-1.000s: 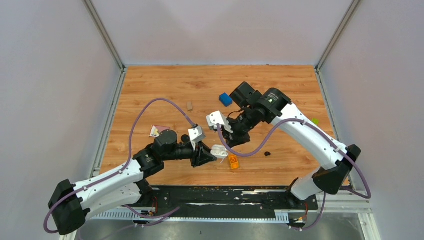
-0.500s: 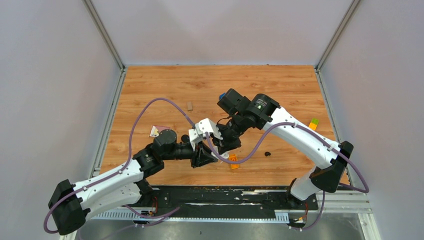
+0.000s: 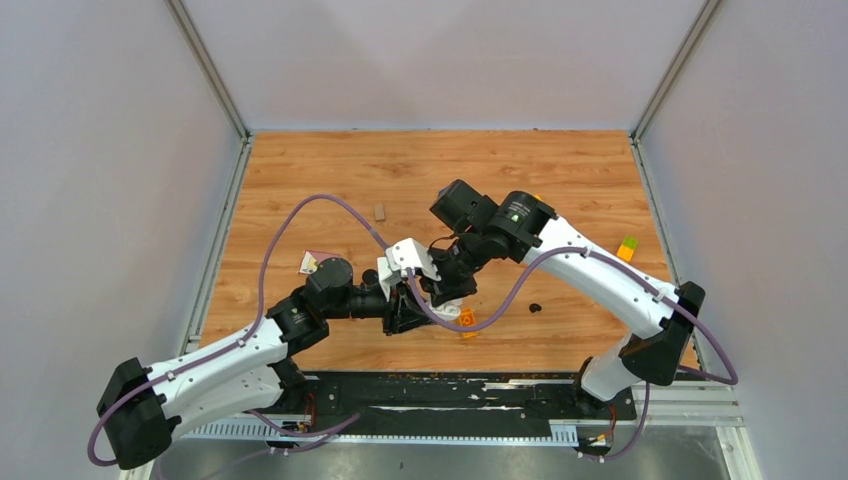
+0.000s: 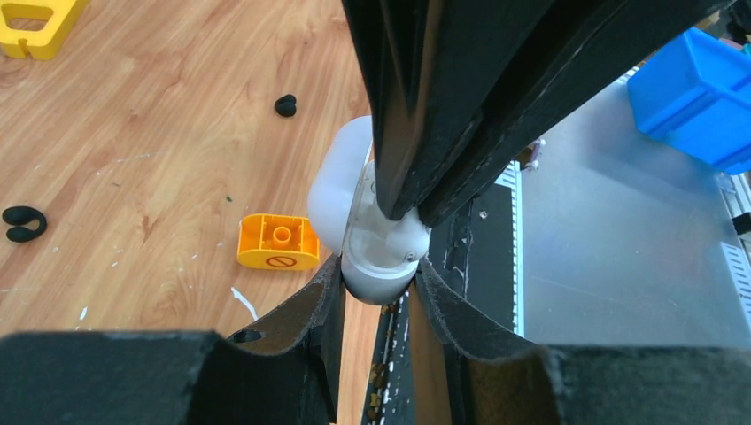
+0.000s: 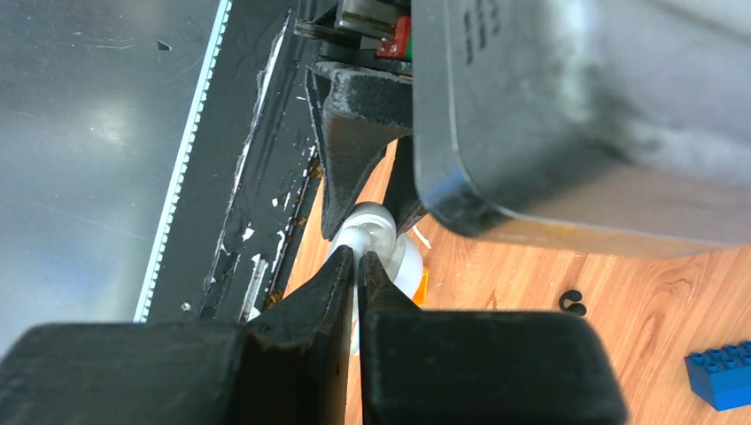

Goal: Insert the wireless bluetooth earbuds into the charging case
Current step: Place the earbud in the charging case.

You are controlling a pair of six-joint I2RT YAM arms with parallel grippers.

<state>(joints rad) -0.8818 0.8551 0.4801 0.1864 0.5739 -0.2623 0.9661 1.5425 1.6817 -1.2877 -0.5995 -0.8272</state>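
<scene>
While clamping the white case [image 4: 341,181] in the left tool [image 4: 379,276], pressing the pinched-shut right tool [image 5: 358,258] into it; apparently one dark earbud [image 4: 285,104] waiting unseated near the desk's [image 4: 133,133] near edge.

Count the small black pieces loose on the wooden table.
2 in the left wrist view: a rounded black piece beyond the orange brick, a curled black piece to the brick's left. Others may be hidden.
</scene>
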